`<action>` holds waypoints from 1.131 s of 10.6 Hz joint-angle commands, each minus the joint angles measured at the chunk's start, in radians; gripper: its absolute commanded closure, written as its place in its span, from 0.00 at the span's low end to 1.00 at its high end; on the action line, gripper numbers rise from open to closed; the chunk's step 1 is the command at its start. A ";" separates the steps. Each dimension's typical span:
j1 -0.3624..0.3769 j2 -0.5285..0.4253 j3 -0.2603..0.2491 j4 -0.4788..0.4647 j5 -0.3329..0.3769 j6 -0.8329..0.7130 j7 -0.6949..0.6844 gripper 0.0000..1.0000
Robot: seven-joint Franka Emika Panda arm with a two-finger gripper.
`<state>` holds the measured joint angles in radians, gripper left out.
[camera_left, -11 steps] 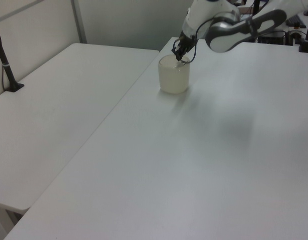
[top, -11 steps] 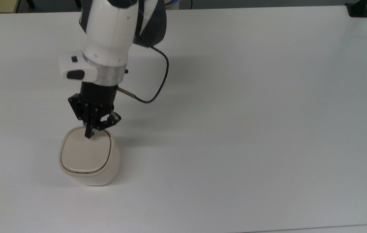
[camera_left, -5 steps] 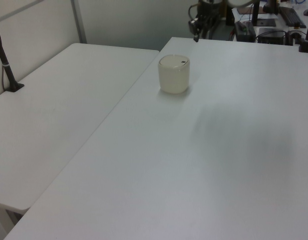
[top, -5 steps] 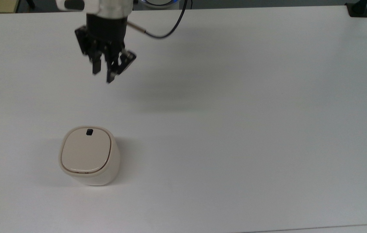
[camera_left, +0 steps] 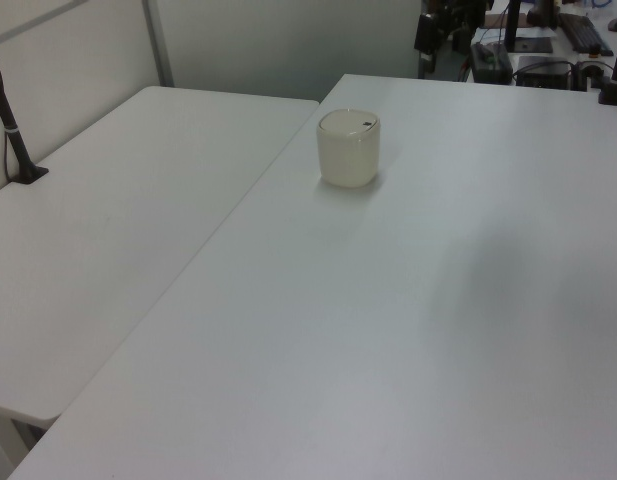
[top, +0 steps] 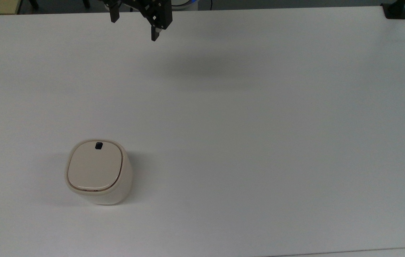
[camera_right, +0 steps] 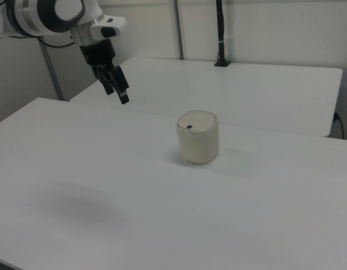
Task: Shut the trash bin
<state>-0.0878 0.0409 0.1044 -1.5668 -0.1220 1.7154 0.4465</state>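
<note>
Up and away we've pulled the gripper [top: 135,25], from pressing on the lid to hovering over the table's [top: 259,125] far edge in the top view, fingers spread apart and holding nothing. Our trash bin [top: 98,171] sits shut near the top view's near-left corner, lid [top: 94,167] flat, black latch button [top: 98,145] showing.

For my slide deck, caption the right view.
Bin closed on the table, open hand raised clear of it.

gripper [top: 135,25]: upper part cut off by the top view's upper edge, two fingers visible | trash bin [camera_left: 348,147]: latch button a small dark mark in the left view | clamp [top: 395,10]: cut by the top view's upper edge
</note>
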 commanded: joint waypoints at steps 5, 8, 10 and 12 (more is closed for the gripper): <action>-0.171 -0.070 0.112 -0.071 0.111 -0.010 -0.327 0.00; -0.159 -0.062 0.097 -0.065 0.139 0.013 -0.316 0.00; -0.057 -0.062 -0.007 -0.064 0.139 0.010 -0.316 0.00; -0.053 -0.062 -0.011 -0.064 0.139 0.009 -0.316 0.00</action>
<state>-0.1789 -0.0044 0.1337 -1.6044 -0.0043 1.7006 0.1451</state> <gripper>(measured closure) 0.000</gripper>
